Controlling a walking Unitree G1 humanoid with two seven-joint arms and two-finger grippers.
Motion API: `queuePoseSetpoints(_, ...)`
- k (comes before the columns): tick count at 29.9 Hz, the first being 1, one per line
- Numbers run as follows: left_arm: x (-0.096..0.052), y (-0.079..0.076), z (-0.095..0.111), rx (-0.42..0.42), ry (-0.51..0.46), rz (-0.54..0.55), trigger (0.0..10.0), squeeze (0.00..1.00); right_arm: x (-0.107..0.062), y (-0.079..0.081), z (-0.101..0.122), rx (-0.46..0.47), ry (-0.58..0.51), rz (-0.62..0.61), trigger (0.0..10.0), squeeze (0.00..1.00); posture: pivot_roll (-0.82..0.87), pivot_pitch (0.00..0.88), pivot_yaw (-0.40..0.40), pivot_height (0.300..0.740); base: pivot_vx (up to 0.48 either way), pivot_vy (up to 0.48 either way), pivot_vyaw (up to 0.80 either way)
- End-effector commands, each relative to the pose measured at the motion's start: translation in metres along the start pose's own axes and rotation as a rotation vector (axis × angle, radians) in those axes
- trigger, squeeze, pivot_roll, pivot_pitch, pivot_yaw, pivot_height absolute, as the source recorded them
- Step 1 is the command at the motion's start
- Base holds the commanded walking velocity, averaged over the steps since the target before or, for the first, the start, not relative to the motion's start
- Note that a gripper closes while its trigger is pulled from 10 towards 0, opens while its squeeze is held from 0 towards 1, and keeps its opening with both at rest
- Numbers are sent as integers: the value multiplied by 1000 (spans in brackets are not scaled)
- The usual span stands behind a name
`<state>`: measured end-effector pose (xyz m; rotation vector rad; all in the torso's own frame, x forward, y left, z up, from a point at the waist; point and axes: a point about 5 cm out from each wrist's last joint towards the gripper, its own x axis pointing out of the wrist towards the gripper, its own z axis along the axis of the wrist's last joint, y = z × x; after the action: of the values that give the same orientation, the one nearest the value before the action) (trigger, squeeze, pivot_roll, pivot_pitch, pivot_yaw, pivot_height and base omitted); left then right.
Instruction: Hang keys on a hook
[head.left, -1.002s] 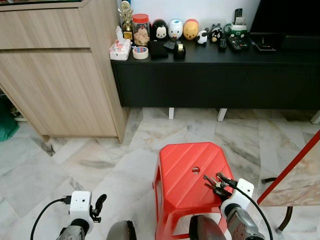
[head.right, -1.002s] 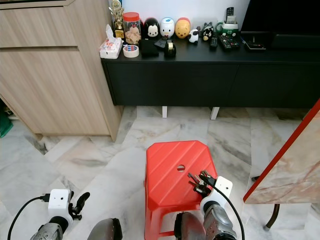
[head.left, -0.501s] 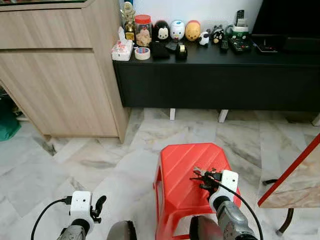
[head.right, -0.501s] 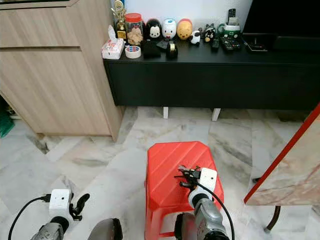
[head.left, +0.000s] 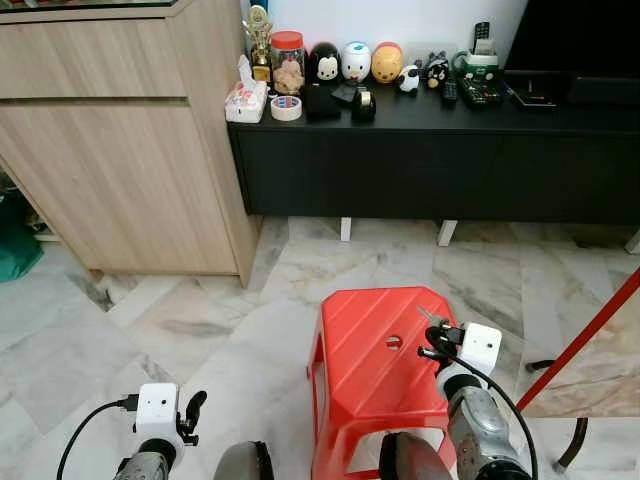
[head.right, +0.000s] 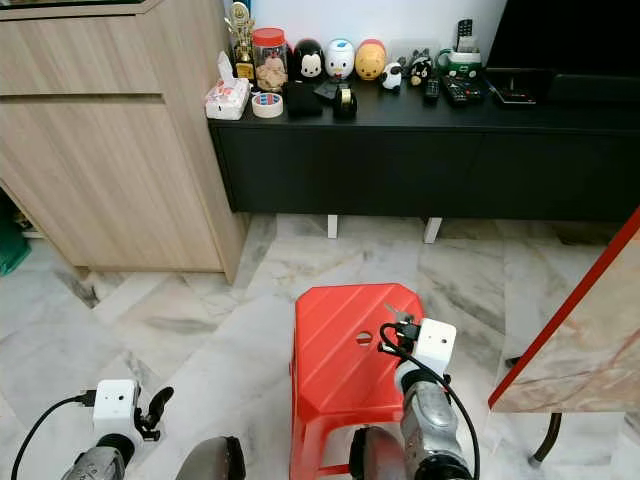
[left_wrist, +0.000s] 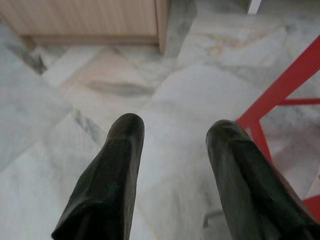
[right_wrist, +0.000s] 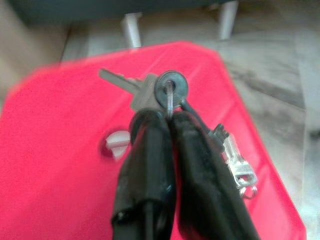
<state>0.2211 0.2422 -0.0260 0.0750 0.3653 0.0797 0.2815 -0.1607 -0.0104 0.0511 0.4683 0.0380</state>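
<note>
A bunch of keys (right_wrist: 150, 90) on a ring, with a metal clip dangling (right_wrist: 239, 165), is pinched at the tips of my right gripper (right_wrist: 162, 117), which is shut on it. That gripper (head.left: 437, 340) hovers just above the right part of a red plastic stool (head.left: 365, 370), near the stool's round centre hole (head.left: 393, 342). The keys (head.left: 430, 318) stick out from its black fingers (right_wrist: 150, 150). My left gripper (left_wrist: 175, 130) hangs low over the marble floor to the left of the stool (left_wrist: 280, 90), its fingers open and holding nothing.
A low black cabinet (head.left: 430, 150) with figurines, a jar and remote controls stands along the far wall. A wooden cabinet (head.left: 120, 150) rises at the left. A red-edged marble tabletop (head.left: 590, 350) slants in at the right. Marble floor (head.left: 200, 320) lies between.
My right gripper, still holding the keys, swung left over the stool, then back right and slightly up. The left arm stays low.
</note>
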Motion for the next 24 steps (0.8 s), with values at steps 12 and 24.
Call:
queuePoseSetpoints(12,1,-15,23,16,-161,-14,10000,0,19,-1,81,-313,-129,51,10000,0,57,11,-37,608,0,0,0)
queuePoseSetpoints(24,-5,-22,32,11,-184,-17,10000,0,11,7,60,-52,-104,20,10000,0,61,19,-38,663,0,0,0)
